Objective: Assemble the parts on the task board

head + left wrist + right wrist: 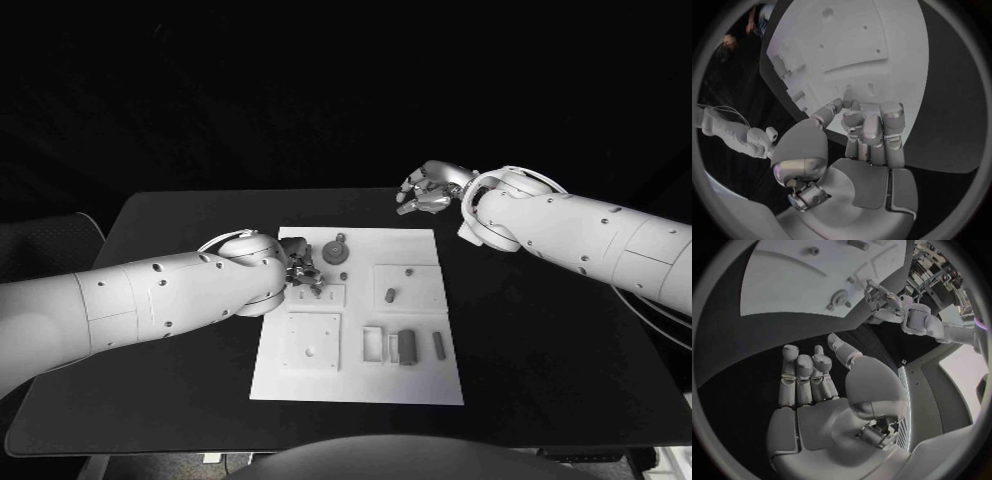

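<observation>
Task board [361, 390] on table, left hand [300, 268] fingers [870, 125] above its parts [405, 346]

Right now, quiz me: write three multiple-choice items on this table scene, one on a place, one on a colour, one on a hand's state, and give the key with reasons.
1. Where is the right hand?
A. Above the bare table beyond the board's far right corner
B. Over the middle of the board
C. At the table's near edge

2. What colour is the task board?
A. Black
B. White
C. Blue

3. What state is the right hand in?
A. Holding a part
B. Pressing on the board
C. Holding nothing, fingers apart

Key: 1 A, the head view shows it past the board's far right corner, over the black table. 2 B, the plate is white against the black table. 3 C, the right wrist view shows its fingers partly curled with nothing between them.
</observation>
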